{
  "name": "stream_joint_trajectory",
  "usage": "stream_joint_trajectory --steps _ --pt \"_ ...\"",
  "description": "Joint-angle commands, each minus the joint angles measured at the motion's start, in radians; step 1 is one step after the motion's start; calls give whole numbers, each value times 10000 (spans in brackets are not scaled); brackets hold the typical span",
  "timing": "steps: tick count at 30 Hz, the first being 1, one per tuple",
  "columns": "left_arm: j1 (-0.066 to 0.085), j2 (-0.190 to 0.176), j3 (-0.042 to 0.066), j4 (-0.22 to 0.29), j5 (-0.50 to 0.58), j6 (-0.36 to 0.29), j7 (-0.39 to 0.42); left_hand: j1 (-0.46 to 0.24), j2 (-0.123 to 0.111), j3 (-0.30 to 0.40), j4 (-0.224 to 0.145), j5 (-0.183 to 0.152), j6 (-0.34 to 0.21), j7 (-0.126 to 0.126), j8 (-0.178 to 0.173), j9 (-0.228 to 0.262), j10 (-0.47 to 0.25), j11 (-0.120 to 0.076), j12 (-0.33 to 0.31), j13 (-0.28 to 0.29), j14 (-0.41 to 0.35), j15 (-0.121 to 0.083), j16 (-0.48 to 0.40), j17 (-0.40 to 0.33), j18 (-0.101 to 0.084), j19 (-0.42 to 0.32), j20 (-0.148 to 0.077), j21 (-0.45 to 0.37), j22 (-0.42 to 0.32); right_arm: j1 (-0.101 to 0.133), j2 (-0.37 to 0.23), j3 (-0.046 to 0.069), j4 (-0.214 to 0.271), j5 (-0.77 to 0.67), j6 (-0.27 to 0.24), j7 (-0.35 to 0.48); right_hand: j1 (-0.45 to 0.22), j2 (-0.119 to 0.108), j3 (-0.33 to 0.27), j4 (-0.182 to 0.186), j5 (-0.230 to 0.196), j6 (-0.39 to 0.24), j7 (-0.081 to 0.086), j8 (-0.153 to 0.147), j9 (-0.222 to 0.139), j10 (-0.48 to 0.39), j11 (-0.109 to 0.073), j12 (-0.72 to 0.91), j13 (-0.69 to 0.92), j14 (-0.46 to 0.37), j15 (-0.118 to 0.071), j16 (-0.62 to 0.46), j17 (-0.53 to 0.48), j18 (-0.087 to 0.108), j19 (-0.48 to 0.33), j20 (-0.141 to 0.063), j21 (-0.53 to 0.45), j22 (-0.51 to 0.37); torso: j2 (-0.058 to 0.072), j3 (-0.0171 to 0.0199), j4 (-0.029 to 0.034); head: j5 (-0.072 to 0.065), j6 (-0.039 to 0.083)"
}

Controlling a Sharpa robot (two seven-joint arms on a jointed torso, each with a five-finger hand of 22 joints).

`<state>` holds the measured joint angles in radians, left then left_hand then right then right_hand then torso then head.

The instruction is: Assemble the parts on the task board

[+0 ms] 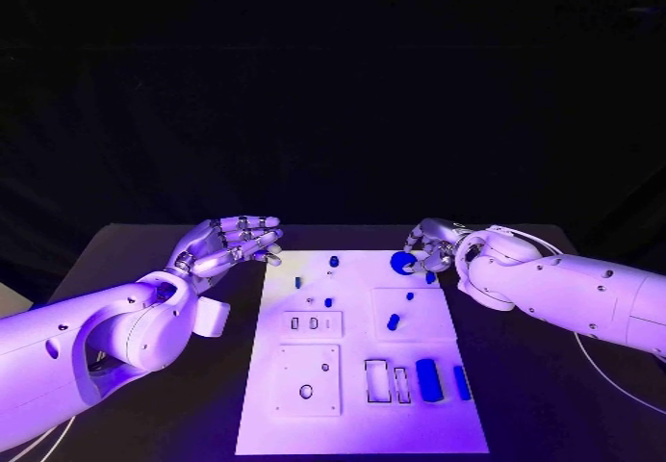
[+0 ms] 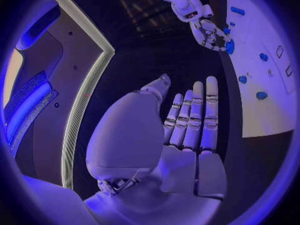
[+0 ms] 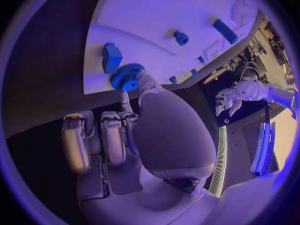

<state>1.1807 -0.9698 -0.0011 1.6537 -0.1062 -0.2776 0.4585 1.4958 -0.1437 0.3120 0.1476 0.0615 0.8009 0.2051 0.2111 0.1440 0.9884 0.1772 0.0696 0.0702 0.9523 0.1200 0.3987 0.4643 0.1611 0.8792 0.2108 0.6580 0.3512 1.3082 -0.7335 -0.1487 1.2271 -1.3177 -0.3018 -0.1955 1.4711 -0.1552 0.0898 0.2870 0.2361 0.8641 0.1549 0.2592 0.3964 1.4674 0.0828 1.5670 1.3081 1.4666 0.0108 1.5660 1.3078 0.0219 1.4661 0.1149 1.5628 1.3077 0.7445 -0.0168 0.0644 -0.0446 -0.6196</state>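
The left hand [image 1: 229, 243] hovers released, fingers extended and holding nothing, over the dark surface [image 1: 153, 252] just left of the white task board [image 1: 358, 423], while the right hand [image 1: 433, 246] pinches a blue gear [image 1: 404, 262] at the board's far right corner.

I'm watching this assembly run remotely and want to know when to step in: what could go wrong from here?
1. The right hand pinches the blue gear only by its fingertips at the task board's far right corner, so it could slip and roll off onto the black table.
2. A blue block sits right beside the gear; lowering the gear may knock it.
3. The left hand hovers open beside the board, too far away to steady anything.
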Motion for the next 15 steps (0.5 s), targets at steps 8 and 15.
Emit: stream_joint_trajectory --steps 8,15 --pt "10 26 9 -13 37 35 49 -85 26 76 0 -30 33 187 34 15 54 -16 -15 7 -51 -2 48 10 185 -81 -14 67 10 -17 98 1 -67 -215 369 -92 296 94 803 -26 74 596 -117 -104 -208 1034 -180 38 2627 1035 -284 41 2599 -219 1047 -248 80 2630 -3 -3 7 -18 -6" --pt "10 23 9 -23 37 60 17 -78 26 98 -12 -32 35 203 37 15 56 -11 -15 6 -66 1 68 29 185 -119 -12 107 36 -101 209 -2 -143 -363 432 -223 183 -73 911 6 60 632 -101 -212 -286 1034 -173 38 2627 1039 -280 45 2615 -219 1047 -259 80 2630 4 -4 26 -11 -26"
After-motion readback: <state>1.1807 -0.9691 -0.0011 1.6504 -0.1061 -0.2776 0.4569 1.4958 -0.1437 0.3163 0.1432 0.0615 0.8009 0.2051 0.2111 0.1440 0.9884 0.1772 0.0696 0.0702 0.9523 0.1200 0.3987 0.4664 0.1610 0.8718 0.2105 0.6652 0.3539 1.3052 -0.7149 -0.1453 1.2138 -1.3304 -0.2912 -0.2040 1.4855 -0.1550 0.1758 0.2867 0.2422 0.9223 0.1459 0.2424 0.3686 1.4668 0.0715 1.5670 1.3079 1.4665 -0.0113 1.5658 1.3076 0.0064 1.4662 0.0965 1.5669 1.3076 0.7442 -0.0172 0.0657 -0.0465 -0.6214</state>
